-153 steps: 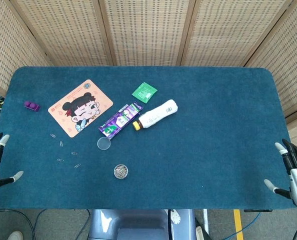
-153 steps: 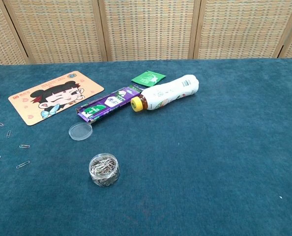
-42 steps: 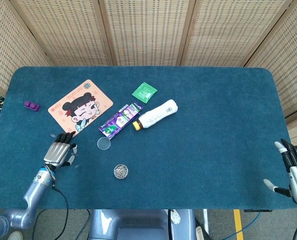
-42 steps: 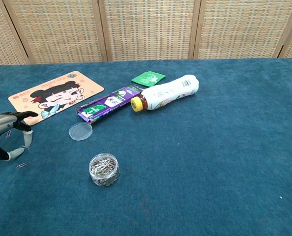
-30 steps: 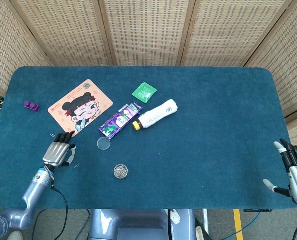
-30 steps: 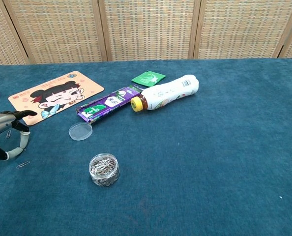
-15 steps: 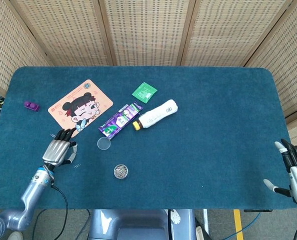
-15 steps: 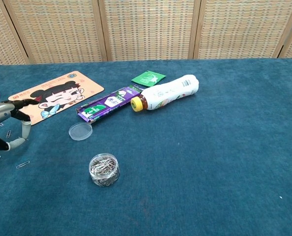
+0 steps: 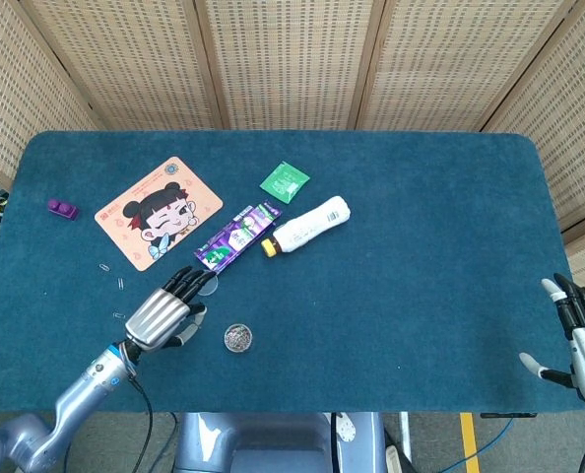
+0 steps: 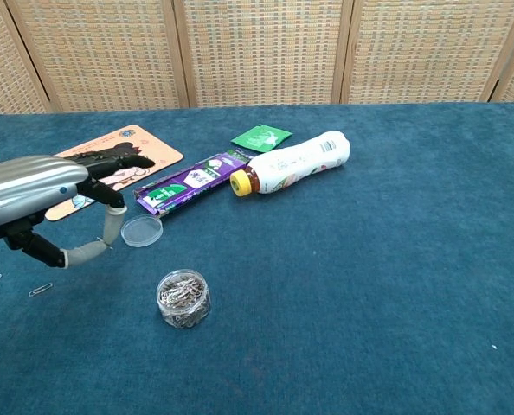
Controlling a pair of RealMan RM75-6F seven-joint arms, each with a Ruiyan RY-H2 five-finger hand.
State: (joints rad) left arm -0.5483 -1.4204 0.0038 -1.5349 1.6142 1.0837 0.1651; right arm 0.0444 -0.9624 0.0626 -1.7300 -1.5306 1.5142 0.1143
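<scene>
Above clear lid (image 10: 141,231), left robot hand (image 9: 162,314) hovers, fingers pinching a paper clip.

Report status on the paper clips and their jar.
Done: the jar holds many clips, with its clear lid lying off beside it. In hand: a paper clip. The left hand hovers with it by the lid, and the right hand is idle. Left: loose paper clips lie on the table.
</scene>
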